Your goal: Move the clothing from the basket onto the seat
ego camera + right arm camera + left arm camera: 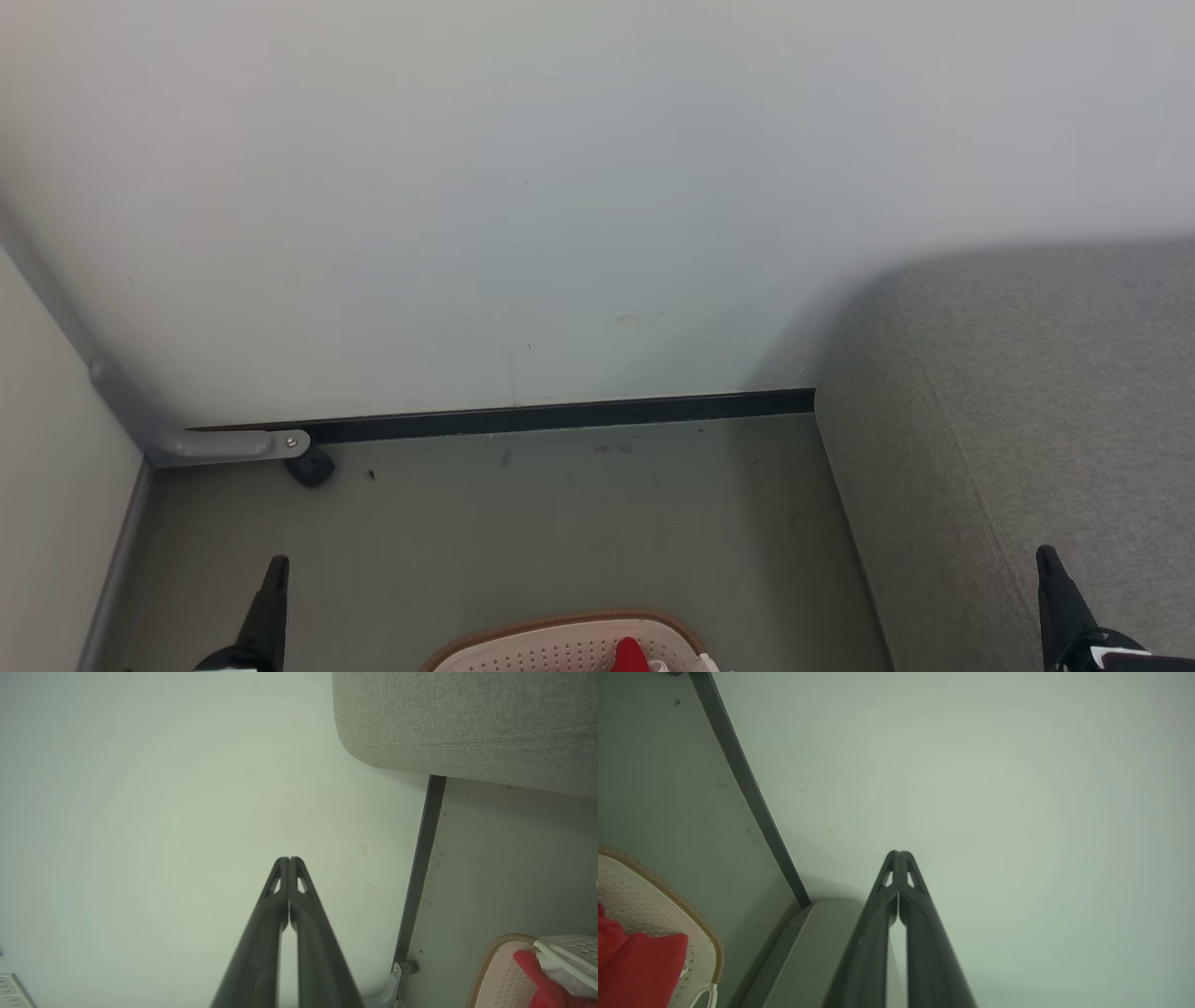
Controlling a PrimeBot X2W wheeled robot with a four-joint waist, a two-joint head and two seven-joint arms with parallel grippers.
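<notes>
1. The left gripper (899,855) is clenched on nothing. Its fingers meet at the tips and aim at the pale wall (994,788).
2. The right gripper (288,861) is pressed together too, and empty.
3. The red clothing (631,655) lies inside the basket (560,623), which stands on the grey floor (560,523) between the two grippers.
4. The seat (1046,392) is at the right, against the wall and apart from the basket.
</notes>
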